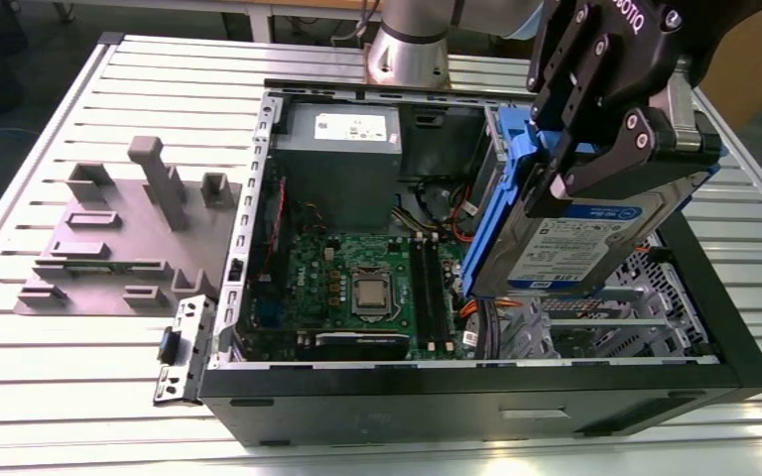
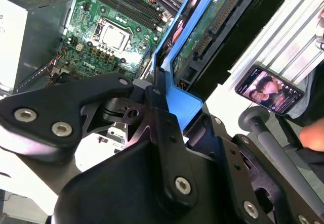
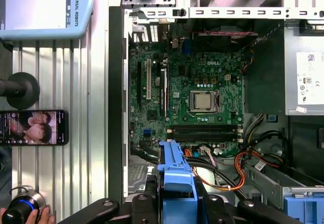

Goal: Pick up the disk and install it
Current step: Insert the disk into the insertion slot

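The disk (image 1: pixel 577 236), a silver drive with a white-and-blue label in a blue carrier frame, hangs tilted on edge over the open computer case (image 1: pixel 262 198), on the exterior view's right side. My black gripper (image 1: pixel 570 171) is opening at its upper end, around the blue frame. The disk's lower end hovers just above the metal drive cage (image 1: pixel 619 322). In the second wrist view my fingers (image 2: pixel 161 107) are around the blue frame (image 2: pixel 183 101), with the disk's green circuit side (image 2: pixel 210 29) beyond. The first wrist view has the frame's edge (image 3: pixel 175 176) above the motherboard (image 3: pixel 202 102).
A grey power supply (image 1: pixel 341 149) sits at the case's far end, with orange cables (image 3: pixel 228 176) near the bay. A grey fixture plate (image 1: pixel 116 238) lies on the slatted table at the exterior view's left. A phone (image 3: pixel 33 128) and a person's hand (image 3: pixel 25 215) are beside the case.
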Robot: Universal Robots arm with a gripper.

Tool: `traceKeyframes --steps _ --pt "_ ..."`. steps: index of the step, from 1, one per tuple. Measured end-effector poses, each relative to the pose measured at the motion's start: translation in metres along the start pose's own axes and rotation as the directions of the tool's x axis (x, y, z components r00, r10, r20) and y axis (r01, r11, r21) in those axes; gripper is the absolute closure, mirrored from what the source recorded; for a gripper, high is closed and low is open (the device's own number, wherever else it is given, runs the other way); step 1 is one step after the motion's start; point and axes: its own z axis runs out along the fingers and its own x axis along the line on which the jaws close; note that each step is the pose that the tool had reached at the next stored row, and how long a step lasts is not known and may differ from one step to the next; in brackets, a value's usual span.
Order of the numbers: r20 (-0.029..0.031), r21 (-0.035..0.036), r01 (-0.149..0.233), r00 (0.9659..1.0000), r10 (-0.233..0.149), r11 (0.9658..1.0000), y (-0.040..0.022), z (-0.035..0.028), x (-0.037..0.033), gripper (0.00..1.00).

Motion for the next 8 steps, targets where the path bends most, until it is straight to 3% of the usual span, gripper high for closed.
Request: traceKeyframes --steps 8 --pt "0.0 0.0 0.0 1.0 0.0 1.0 -0.0016 0.0 0.0 0.64"
